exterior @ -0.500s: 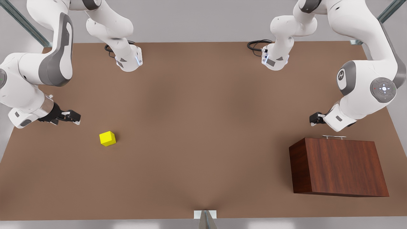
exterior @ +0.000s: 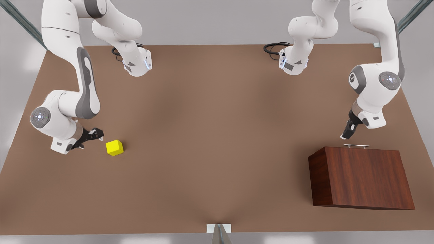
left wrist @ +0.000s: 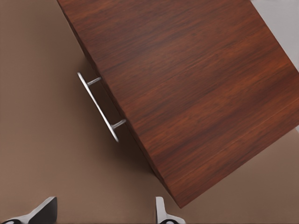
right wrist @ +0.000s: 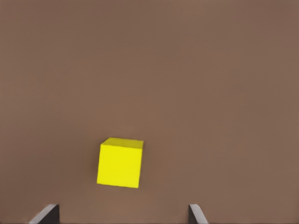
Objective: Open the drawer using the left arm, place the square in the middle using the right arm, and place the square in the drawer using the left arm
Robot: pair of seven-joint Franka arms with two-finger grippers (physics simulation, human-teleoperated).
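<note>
The yellow square (exterior: 114,147) rests on the brown tabletop at the front view's left; in the right wrist view the square (right wrist: 120,162) lies just ahead of the fingertips. My right gripper (exterior: 98,135) hovers open beside it, not touching; its fingers stand wide apart (right wrist: 121,217). At the front view's right stands the dark wood cabinet (exterior: 361,178), its drawer shut, with the silver handle (exterior: 356,146) on the far face. My left gripper (exterior: 346,135) hangs open just behind the handle (left wrist: 98,106), apart from it. The middle of the table (exterior: 217,135) is bare.
Both arm bases (exterior: 137,62) (exterior: 293,62) stand at the table's far edge with black cables beside them. A small white bracket (exterior: 218,228) sits at the near edge. The cabinet's top (left wrist: 187,84) fills much of the left wrist view.
The right gripper has swung toward the square, close beside it now. The left arm has turned and dropped its gripper toward the drawer handle. Square and cabinet have not moved.
</note>
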